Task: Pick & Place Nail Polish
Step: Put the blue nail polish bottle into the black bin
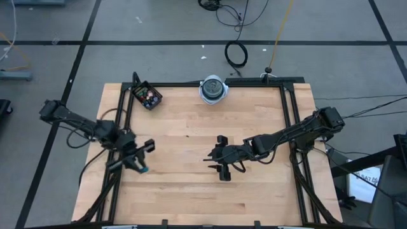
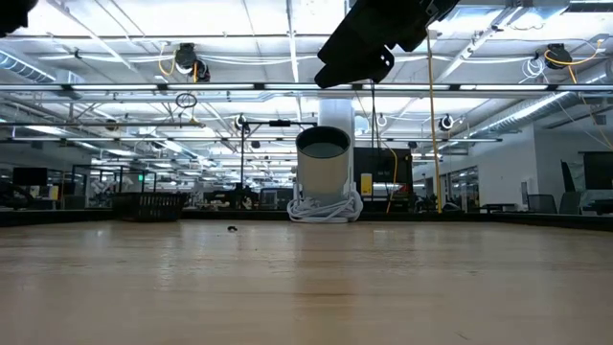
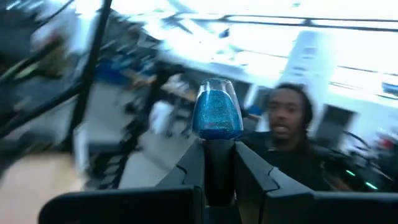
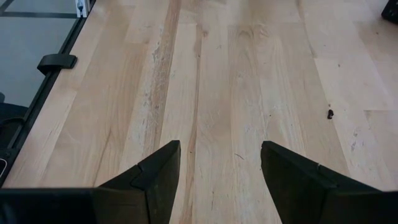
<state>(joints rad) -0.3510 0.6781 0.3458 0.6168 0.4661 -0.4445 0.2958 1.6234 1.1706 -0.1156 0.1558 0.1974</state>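
A blue glitter nail polish bottle is held by my left gripper, which is shut on it. In the high view it shows as a teal speck at my left gripper, above the table's left side. More nail polish bottles sit in a small black box at the far left corner. My right gripper hangs open over the middle of the table; between its fingers there is only bare wood. My left gripper pinches the bottle's dark cap between its two fingers. The blue glass body sticks out past the fingertips. The fingers point about level, out toward the room, and the bottle is lifted clear of the table.
A round white-and-blue disc stands at the middle of the far edge, tall and white in the low view. A black frame runs along the table's sides. A person is in the room beyond. A dark speck lies on the wood.
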